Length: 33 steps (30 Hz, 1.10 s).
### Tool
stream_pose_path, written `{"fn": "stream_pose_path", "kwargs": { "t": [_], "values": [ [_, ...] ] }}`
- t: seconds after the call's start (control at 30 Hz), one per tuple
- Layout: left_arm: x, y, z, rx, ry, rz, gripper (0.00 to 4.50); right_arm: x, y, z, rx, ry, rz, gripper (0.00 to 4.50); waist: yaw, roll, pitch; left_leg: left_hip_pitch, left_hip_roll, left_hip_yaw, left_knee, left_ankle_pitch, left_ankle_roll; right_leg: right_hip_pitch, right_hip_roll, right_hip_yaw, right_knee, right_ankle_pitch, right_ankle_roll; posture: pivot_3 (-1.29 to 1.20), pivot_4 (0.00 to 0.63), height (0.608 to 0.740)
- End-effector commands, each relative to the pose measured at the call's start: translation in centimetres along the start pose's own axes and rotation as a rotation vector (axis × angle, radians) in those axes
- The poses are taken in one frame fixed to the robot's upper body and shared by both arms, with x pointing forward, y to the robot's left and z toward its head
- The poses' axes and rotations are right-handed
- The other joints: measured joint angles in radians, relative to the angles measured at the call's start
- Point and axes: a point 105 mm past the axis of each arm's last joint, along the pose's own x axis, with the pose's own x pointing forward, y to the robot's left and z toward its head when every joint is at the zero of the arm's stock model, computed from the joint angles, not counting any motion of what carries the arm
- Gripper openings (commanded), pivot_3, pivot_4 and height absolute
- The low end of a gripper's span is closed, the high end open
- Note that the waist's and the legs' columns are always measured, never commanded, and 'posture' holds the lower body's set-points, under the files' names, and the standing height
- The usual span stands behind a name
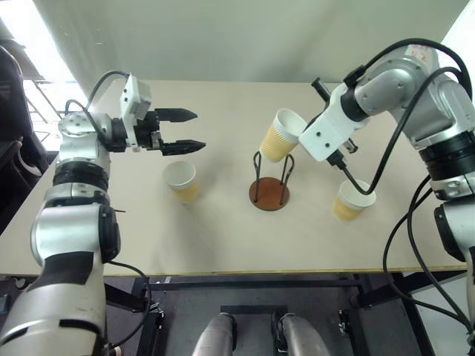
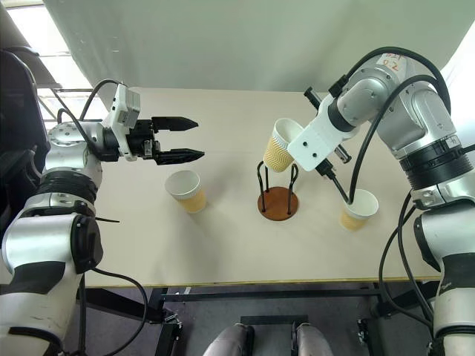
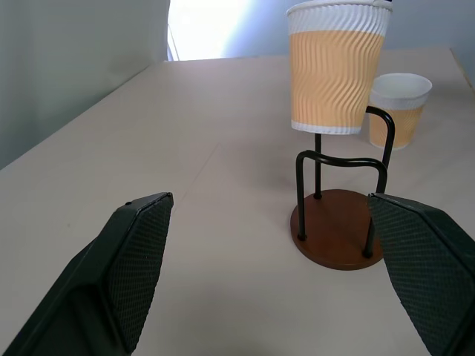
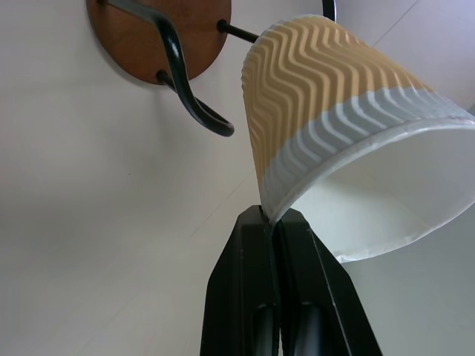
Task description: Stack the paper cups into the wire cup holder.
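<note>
The wire cup holder point(image 1: 269, 185), dark wire loops on a round reddish-brown base, stands mid-table. Just above it hangs a tilted paper cup point(image 1: 280, 136), tan with a white rim, its bottom close to the wire tops. My right gripper point(image 4: 272, 222) is shut on that cup's rim. A second paper cup point(image 1: 181, 181) stands upright to the left of the holder. A third paper cup point(image 1: 353, 200) stands upright to its right, under my right arm. My left gripper point(image 1: 200, 130) hovers open and level above the left cup, pointing toward the holder, with nothing between its fingers point(image 3: 133, 267).
The pale wooden table point(image 1: 223, 245) ends at its front edge just before me. A grey curtain point(image 1: 245, 37) hangs behind its far edge. Black cables point(image 1: 386, 156) loop off my right arm over the right cup.
</note>
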Motion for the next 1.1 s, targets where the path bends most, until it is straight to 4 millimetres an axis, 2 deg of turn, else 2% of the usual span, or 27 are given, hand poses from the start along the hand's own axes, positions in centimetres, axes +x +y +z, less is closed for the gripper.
{"fn": "stream_pose_path", "kwargs": {
  "t": [0.03,0.43,0.7,1.1],
  "values": [
    [-0.6,0.2,0.8,0.034,-0.013,0.006,4.50,-1.1,-0.7,0.3,-0.021,-0.002,-0.038,0.02,-0.001,0.000,0.000,0.000,0.000,0.001,0.000,0.000,0.000,0.000,0.000,0.000,0.000,0.000,0.000,0.00,0.150,0.740],
    [-0.9,0.3,1.0,0.036,-0.009,0.013,4.50,-1.3,-0.6,0.6,-0.062,0.003,-0.015,0.02,-0.001,0.000,0.000,0.000,0.000,0.001,0.000,0.000,0.001,0.000,0.000,0.000,0.000,0.000,0.000,0.00,0.150,0.740],
    [-0.9,0.4,1.0,0.038,-0.008,0.014,4.50,-1.3,-0.5,1.6,-0.095,-0.011,0.017,0.02,-0.001,0.000,0.000,0.001,0.000,0.001,0.000,0.001,0.001,0.000,0.001,0.000,0.000,0.000,0.000,0.00,0.150,0.740],
    [-1.0,0.4,1.0,0.038,-0.007,0.018,4.50,-0.7,-0.3,0.6,-0.115,0.031,0.011,0.02,-0.002,0.000,0.000,0.001,0.000,0.001,0.001,0.001,0.002,0.000,0.000,0.001,0.001,0.000,0.000,0.00,0.150,0.740]
  ]
}}
